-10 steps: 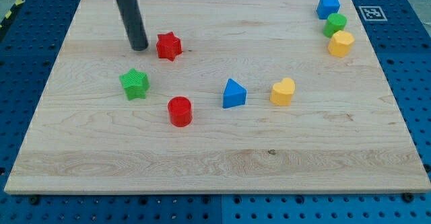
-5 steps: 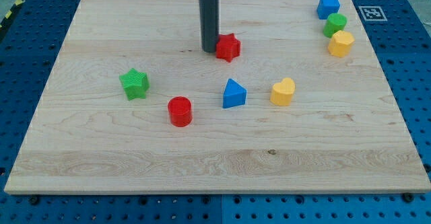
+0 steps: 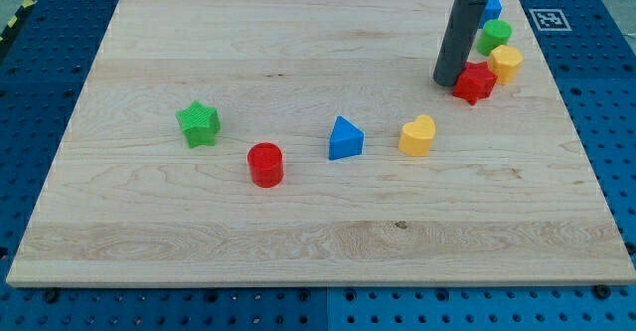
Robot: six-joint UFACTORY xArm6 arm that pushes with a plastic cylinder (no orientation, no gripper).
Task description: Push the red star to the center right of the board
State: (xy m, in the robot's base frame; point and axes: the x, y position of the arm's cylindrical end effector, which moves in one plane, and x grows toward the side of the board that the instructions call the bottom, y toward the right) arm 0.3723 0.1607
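The red star point(image 3: 476, 82) lies at the board's upper right, touching or nearly touching the yellow block point(image 3: 505, 63). My tip point(image 3: 447, 81) stands right against the star's left side. The dark rod rises from there to the view's top and hides part of the blue block point(image 3: 493, 6).
A green block point(image 3: 494, 36) sits between the blue and yellow blocks at the upper right. A yellow heart point(image 3: 418, 135), a blue triangle point(image 3: 345, 138), a red cylinder point(image 3: 265, 164) and a green star point(image 3: 199, 123) lie across the middle of the wooden board point(image 3: 318, 242).
My tip has pushed the red star from the upper left across the board to the upper right, next to the yellow block. The other blocks have not moved.
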